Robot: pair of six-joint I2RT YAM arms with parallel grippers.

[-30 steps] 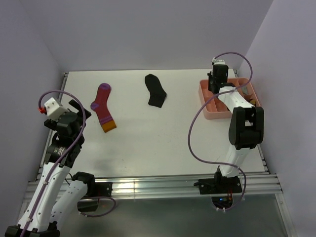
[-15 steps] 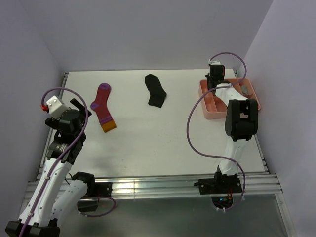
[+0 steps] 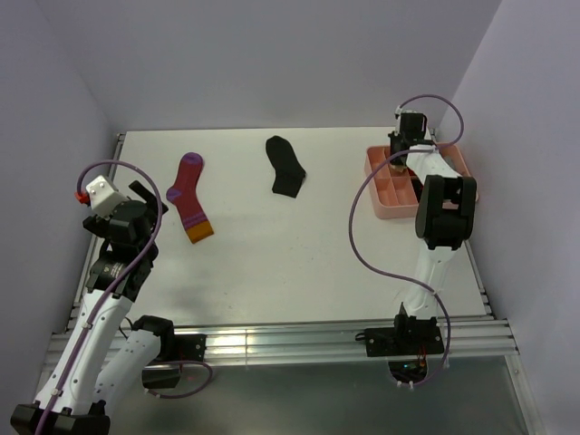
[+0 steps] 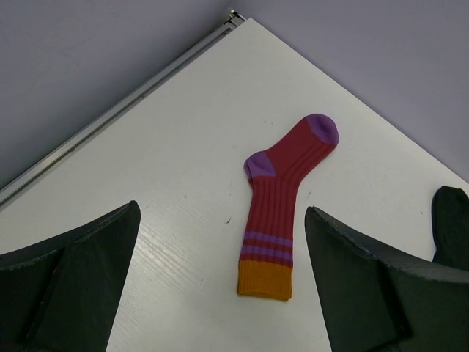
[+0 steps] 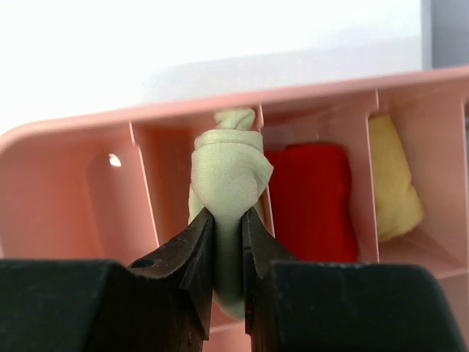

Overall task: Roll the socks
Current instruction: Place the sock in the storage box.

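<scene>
While you read the top view, note that the right hand [image 3: 404, 143] hangs over the far side of the pink compartment tray [image 3: 388, 212]; its grip cannot be told from here. The left hand [image 3: 145, 205] is poised at the table's [image 3: 272, 263] left margin, near the magenta sock [image 3: 190, 207]. The black sock [image 3: 286, 169] lies further right. Both socks lie flat and unrolled, well apart from each other.

Left wrist view: the left hand's fingers [image 4: 80, 282] stand wide apart and hold nothing. The magenta sock [image 4: 282, 209] lies between them in the frame, its orange end nearest the camera and its purple-tipped end farthest. An edge of the black sock [image 4: 451, 224] shows at right.

Right wrist view: the right hand [image 5: 227, 220] is clamped on the cream sock [image 5: 227, 176], which is already bundled. The bundle hangs against the tray's second compartment from the left, close to the divider. A red bundle [image 5: 311, 191] and a yellow bundle [image 5: 392, 180] fill the two compartments to its right.

Judged step: stowing the finished cream roll. You would next need to settle it inside that compartment, clear of the divider, then part the fingers and lift away. After that, the magenta sock looks the natural next piece, with the left hand well placed for it.
</scene>
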